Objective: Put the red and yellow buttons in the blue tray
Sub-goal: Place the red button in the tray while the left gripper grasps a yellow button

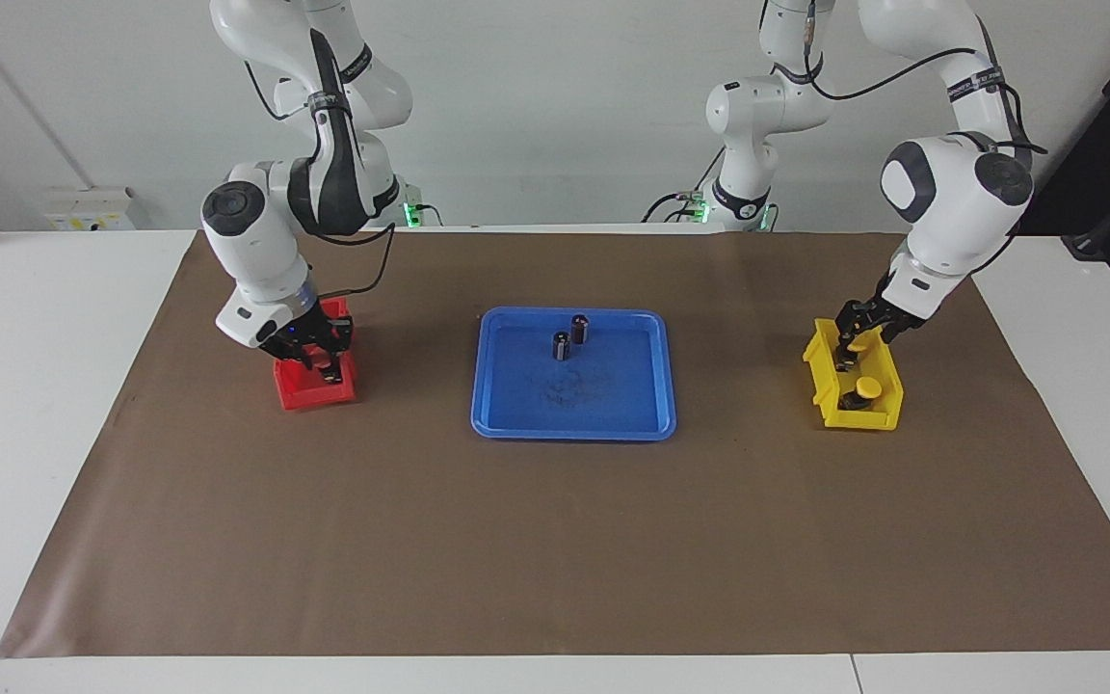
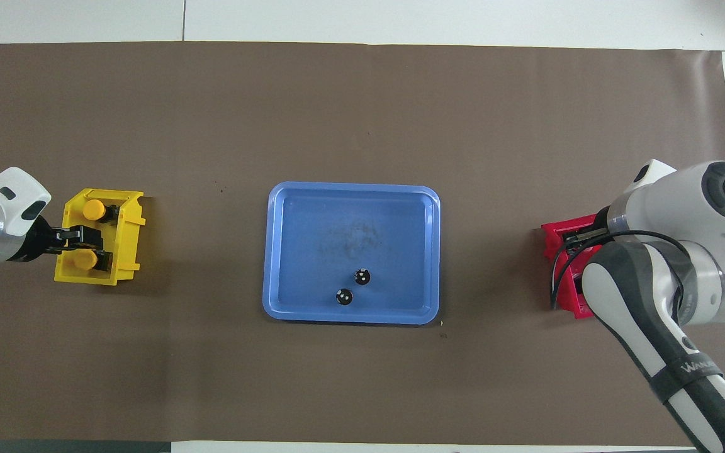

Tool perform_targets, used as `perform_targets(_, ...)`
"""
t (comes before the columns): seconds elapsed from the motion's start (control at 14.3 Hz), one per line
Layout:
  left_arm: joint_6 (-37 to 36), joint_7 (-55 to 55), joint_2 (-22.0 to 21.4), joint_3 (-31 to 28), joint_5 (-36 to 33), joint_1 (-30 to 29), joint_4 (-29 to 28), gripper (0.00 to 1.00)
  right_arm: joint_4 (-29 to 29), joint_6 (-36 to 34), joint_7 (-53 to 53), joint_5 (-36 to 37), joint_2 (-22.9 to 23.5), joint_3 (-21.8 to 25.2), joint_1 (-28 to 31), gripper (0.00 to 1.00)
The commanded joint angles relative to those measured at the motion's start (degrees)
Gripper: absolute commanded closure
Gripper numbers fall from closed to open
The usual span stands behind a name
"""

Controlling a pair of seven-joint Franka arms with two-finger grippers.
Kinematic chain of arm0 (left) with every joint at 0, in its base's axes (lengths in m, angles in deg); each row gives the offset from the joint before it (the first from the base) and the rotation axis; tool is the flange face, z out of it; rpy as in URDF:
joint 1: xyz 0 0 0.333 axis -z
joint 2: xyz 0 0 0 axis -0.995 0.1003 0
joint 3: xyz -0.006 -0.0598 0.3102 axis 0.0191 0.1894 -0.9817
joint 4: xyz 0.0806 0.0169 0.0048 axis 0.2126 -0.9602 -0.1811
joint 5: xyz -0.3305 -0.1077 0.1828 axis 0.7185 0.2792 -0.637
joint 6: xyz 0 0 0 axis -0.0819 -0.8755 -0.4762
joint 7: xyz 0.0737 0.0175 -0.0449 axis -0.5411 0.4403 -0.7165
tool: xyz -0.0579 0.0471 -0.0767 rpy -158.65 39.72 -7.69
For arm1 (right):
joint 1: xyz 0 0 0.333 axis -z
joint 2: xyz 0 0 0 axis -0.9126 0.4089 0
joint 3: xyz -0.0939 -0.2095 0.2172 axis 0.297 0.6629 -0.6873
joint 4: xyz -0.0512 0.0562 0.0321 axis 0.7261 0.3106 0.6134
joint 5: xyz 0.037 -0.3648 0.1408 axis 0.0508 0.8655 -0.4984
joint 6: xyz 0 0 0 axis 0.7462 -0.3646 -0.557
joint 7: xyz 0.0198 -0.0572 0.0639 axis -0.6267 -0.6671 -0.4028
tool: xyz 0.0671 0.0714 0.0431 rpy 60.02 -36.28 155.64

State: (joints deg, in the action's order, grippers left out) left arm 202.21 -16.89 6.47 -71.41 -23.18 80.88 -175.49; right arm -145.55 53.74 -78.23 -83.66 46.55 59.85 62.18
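**Both tools down in the side bins, tray holds only the dark cylinders**

We see the right tool (image 1: 324,359) down inside the red bin (image 1: 316,387) at the right arm's end of the table (image 1: 54,405); we can't tell its finger state, and the red buttons are hidden from us. Mid-table, the blue tray (image 1: 516,424) carries two dark cylinders (image 1: 562,346) upright, on its side nearer the robots. The left tool (image 1: 850,353) is in the yellow bin (image 1: 887,410), fingers straddling one yellow button (image 2: 83,258); whether they clamp it, we can't tell. The other yellow button (image 1: 867,387) sits free in the bin.
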Motion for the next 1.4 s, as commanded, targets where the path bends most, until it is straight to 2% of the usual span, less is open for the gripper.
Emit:
perform_targets(0.0, 4.23, 0.93, -0.42, -1.19, 0.37, 0.64, -3.69, 0.24, 14.28, -12.53, 1.48, 0.58, 4.68, -0.04, 0.17, 0.84)
perform_targets(0.21, 5.48, 1.11, -0.42, -1.19, 0.37, 0.55, -4.58, 0.25, 23.44, -20.64, -0.79, 0.49, 7.24, -0.04, -2.89, 0.84)
perform_targets(0.35, 5.48, 1.29, -0.42, -1.19, 0.37, 0.55, -4.84, 0.26, 27.06, -21.63, -9.47, 0.05, 9.00, -0.13, -7.54, 0.84)
perform_targets(0.49, 5.48, 1.29, -0.42, -1.19, 0.37, 0.55, -4.93, 0.30, 27.07, -17.79, -17.46, -1.61, 9.53, -0.22, -11.85, 0.86)
perform_targets(0.7, 5.39, 1.37, -0.42, -1.19, 0.37, 0.47, -4.93, 0.36, 26.90, -8.29, -30.12, -4.87, 11.81, -0.22, -20.20, 0.91)
perform_targets(1.05, 5.39, 1.37, -0.42, -1.28, 0.37, 0.20, -5.02, 0.41, 29.88, -0.82, -44.28, -4.09, 20.85, -0.22, -29.88, 0.90)
perform_targets(1.33, 5.48, 1.29, -0.42, -1.28, 0.37, 0.12, -5.02, 0.44, 29.71, 1.74, -46.95, -3.91, 23.68, -0.22, -31.83, 0.88)
